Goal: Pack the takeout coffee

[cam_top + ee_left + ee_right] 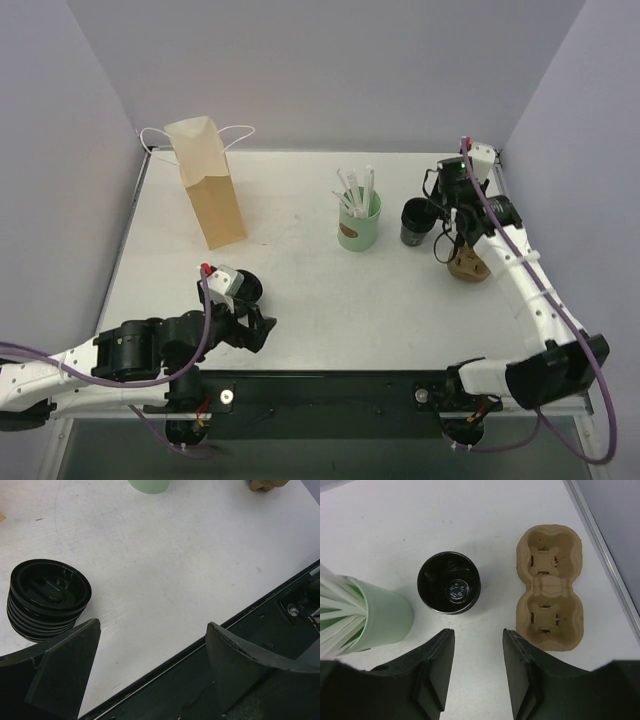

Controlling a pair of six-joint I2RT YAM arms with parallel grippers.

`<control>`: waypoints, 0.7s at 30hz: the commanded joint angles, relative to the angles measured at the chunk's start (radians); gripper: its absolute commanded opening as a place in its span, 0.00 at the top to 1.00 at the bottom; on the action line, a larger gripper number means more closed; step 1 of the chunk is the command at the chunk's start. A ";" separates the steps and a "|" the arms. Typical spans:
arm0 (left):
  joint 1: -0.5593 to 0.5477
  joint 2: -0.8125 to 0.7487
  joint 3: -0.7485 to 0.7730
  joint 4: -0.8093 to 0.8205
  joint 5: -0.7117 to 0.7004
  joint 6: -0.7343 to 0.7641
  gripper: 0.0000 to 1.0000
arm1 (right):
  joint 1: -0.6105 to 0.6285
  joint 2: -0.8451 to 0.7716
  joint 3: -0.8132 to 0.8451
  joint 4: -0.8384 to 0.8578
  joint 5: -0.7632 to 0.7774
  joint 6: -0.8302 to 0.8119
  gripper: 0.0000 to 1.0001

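Cup (449, 582), round, glossy black, beside moulded pulp tray (550, 586), right jaws half-parted, empty, left jaws wide.

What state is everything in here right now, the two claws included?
Black cup: upright, no lid.
Lid stack: piled, not held.
Green cup: upright, holding straws.
Cup carrier: flat, both wells empty.
Paper bag: standing upright.
Left gripper: open, empty.
Right gripper: open, empty.

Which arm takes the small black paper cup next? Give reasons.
Right. The right gripper hovers near the small black paper cup, jaws apart and empty, with the brown pulp two-cup carrier beside it. The left gripper is across the table by the stack of black plastic lids.
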 commanded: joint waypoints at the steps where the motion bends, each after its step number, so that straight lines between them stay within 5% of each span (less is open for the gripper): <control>1: -0.084 -0.026 0.025 -0.072 -0.142 -0.069 0.04 | -0.101 0.142 0.080 -0.006 -0.169 -0.080 0.58; 21: -0.168 -0.175 0.017 -0.117 -0.214 -0.123 0.04 | -0.269 0.455 0.223 -0.004 -0.376 -0.174 0.69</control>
